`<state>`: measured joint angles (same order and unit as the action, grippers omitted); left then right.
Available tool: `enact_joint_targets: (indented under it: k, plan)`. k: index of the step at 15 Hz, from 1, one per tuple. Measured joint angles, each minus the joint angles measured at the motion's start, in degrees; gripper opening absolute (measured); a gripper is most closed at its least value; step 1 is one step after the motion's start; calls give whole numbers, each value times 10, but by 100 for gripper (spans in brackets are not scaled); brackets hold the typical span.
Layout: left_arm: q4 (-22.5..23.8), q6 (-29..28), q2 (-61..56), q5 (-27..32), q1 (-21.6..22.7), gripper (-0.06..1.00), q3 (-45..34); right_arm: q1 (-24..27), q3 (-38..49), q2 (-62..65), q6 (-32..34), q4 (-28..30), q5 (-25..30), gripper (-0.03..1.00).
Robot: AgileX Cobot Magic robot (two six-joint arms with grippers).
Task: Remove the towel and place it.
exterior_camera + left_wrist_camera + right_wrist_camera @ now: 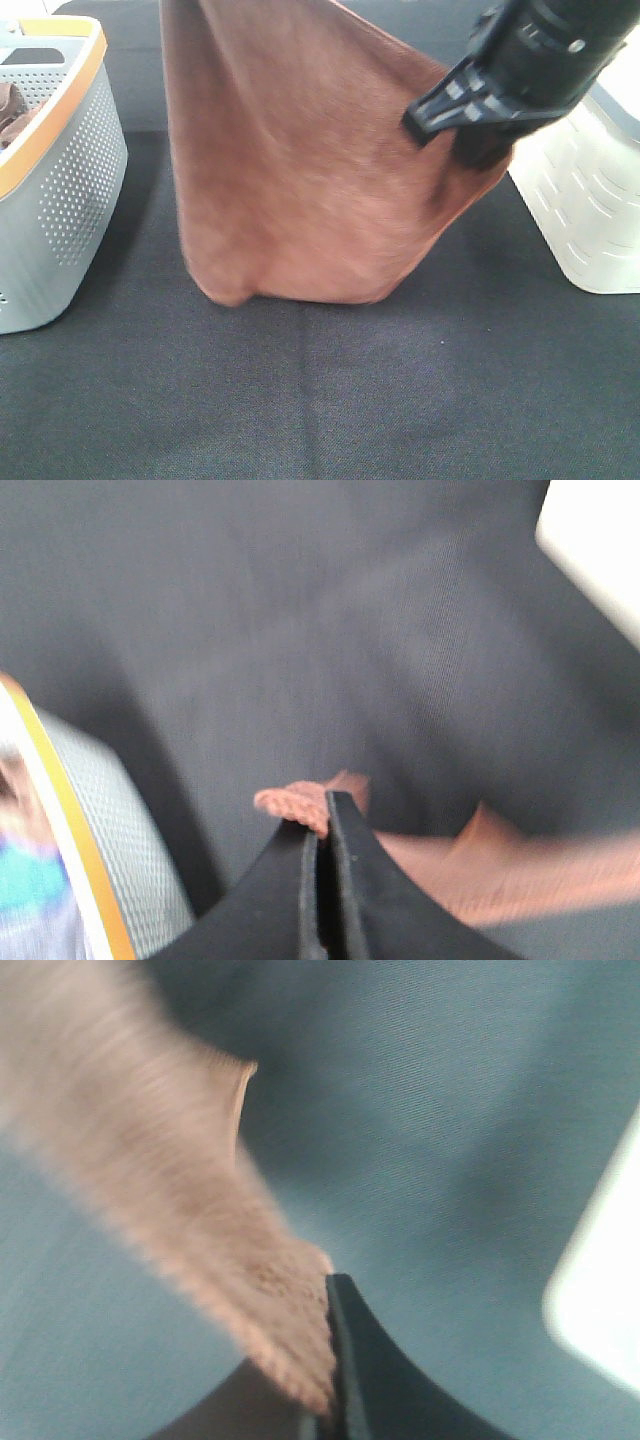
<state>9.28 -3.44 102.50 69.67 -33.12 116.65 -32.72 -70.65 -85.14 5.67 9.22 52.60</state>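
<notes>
The right arm slants down from above, its claw point(472, 135) clamped on the towel's point(300, 170) edge. The left claw point(322, 802) pinches another corner, cloth hanging between.

no writing can be read in any view.
the towel point(290, 170) hanging from the right claw point(475, 140), the grey orange-rimmed basket point(70, 180) far off to that claw's left, the white basket point(590, 200) just to its right and the dark tablecloth point(400, 390) below it show no legible letters, numbers, brands or signs; both wrist views are blurred.
</notes>
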Motion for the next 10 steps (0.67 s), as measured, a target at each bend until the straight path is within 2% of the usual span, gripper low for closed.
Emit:
enact_joint_targets:
  k: [3, 6, 7, 8, 10]
  plan:
    - [40, 0, 0, -9, 0, 0, -76, 49, 0, -7, -5, -2, -97, 0]
    - [122, -16, 11, -121, 0, 0, -93, 81, 0, -38, -10, 13, -222, 0]
    - [156, -23, 21, -167, 0, 0, -93, 84, 0, -48, -10, 38, -264, 0]
    - [195, -26, 40, -231, 3, 0, -93, 85, 0, -66, -10, 81, -341, 0]
    - [211, -26, 70, -304, 23, 0, -94, 91, 0, -89, -10, 112, -442, 0]
